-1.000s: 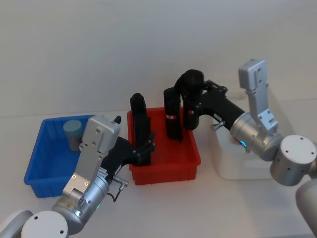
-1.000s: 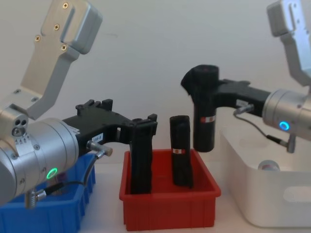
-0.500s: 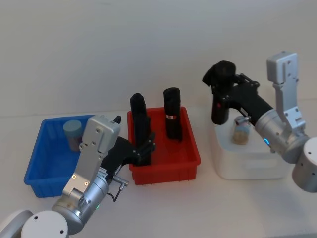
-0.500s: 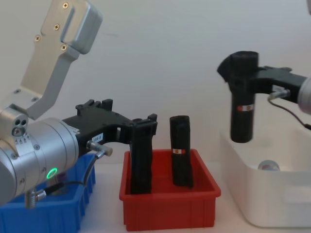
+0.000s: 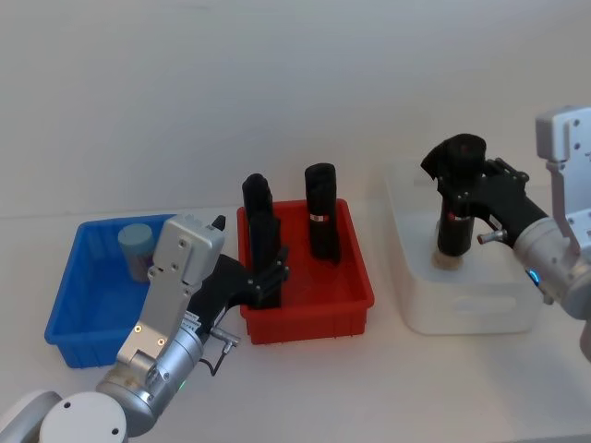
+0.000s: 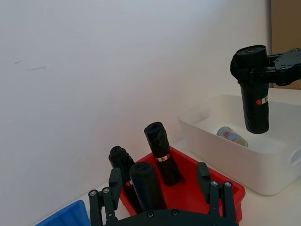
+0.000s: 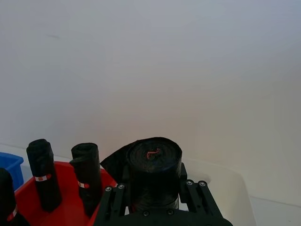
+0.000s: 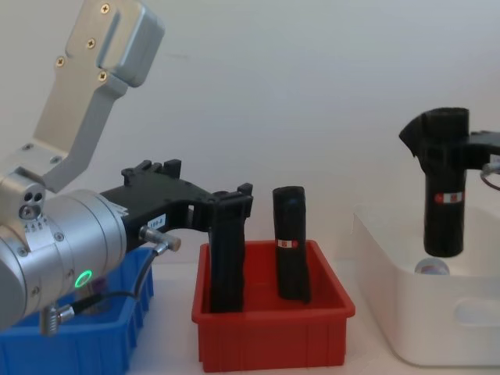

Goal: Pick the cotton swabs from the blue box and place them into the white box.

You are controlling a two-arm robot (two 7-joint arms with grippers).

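Your counter [image 5: 305,388] is a plain white surface, and a bare pale wall [image 5: 231,83] rises behind it.

Blue box [image 5: 78,309] — on your robot's left side of the counter. One swab jar [image 5: 137,247] stands upright in its far part, pale blue lid up.

Red bin [image 5: 355,295] — just right of the blue box, at the middle. Three black rolls stand upright in it: near roll [image 5: 261,242] and two far rolls [image 5: 321,222], each with a small label band.

White box [image 5: 466,300] — right of the red bin and taller than it. A second jar [image 6: 231,135] lies on its side on the floor of this box, as your left wrist view shows.

Right pincer [image 5: 464,192] — closed on a fourth black roll, the held roll [image 5: 455,205], which it carries upright over the white box, its lower end inside the box's outline just above the lying jar.

Left pincer [image 5: 270,275] — low over the near left part of the red bin, at the near roll. Its fingers [image 6: 210,193] stand spread apart with the near roll between them in the left wrist view.
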